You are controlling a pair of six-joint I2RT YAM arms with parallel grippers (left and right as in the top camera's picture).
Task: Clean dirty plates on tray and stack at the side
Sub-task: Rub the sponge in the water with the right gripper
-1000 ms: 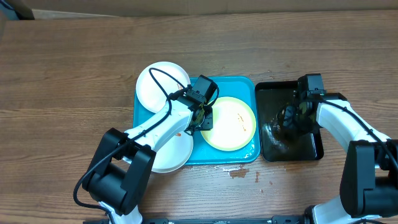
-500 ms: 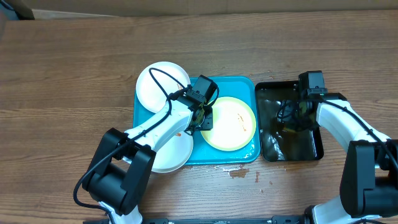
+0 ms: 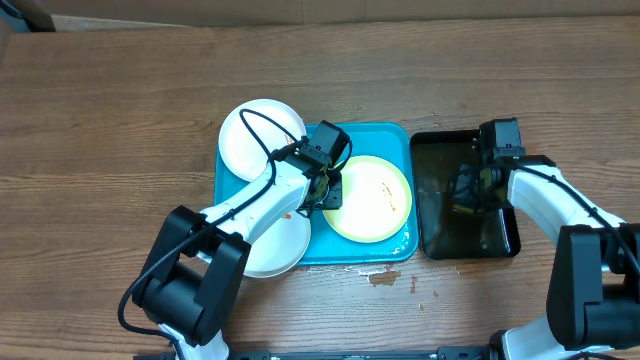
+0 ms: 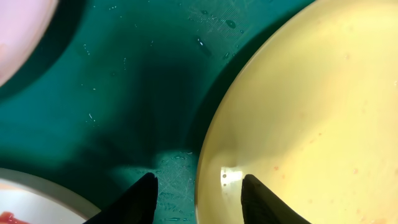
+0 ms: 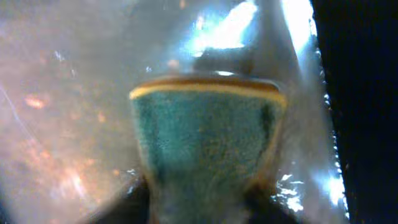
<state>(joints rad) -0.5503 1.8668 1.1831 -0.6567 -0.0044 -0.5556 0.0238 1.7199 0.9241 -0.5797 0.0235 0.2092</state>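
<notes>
Right gripper (image 3: 472,190) re-pinching sponge (image 5: 208,130) in black tray (image 3: 470,255), left gripper (image 4: 198,183) half-open — astride plate (image 4: 311,112) rim, blue tray (image 4: 124,93).

No writing, label, brand, number or sign was legible on the plates (image 3: 370,198), the tray (image 3: 375,132) or the surface (image 3: 120,120).

A black tray (image 3: 436,160) sits on the wooden surface (image 3: 120,120) and holds shallow, glinting water. A green sponge (image 5: 205,137) with a yellow edge is in that water. Reddish-brown spots (image 3: 384,277) mark the surface near its front edge.
</notes>
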